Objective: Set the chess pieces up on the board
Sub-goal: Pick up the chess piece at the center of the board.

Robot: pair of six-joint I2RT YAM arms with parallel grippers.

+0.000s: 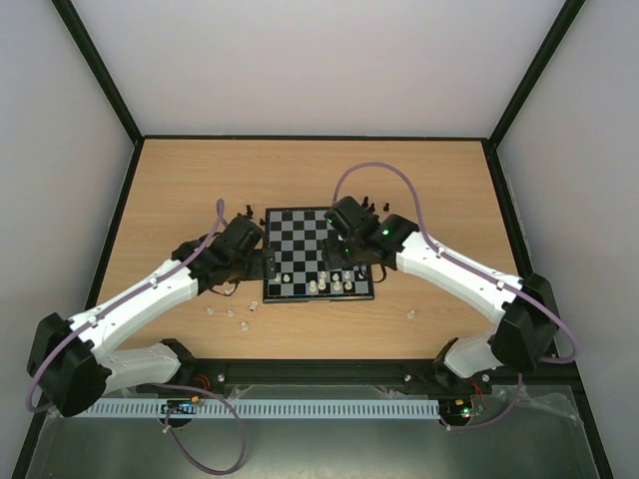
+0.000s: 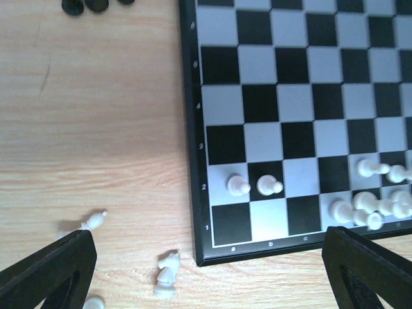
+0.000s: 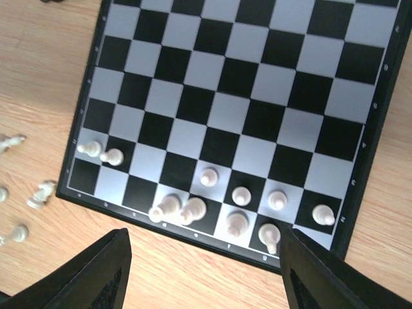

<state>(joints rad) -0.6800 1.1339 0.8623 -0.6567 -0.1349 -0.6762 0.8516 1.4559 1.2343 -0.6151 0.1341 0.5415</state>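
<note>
Left pincer [image 2: 207,235], right pincer [image 3: 205,235]: both gaping, empty.
Checked black-and-pale board [image 3: 238,109]: carrying tiny cream-white chess pieces [image 3: 241,195].

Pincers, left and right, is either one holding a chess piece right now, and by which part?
Nothing is held. The left pincer and the right pincer both stand open, with no piece between their fingers.

Board [image 3: 238,116]: smooth, low sheen, printed checks, thin black plastic-looking border.
Table [image 2: 96,129] around board: pale wood-grain, matt, smooth.
Cream chess pieces [image 3: 239,195] on board: glossy plastic.
Left gripper fingers [image 2: 51,270]: matt black plastic.
Arm shells [image 1: 150,294] beside board: smooth white plastic.
</note>
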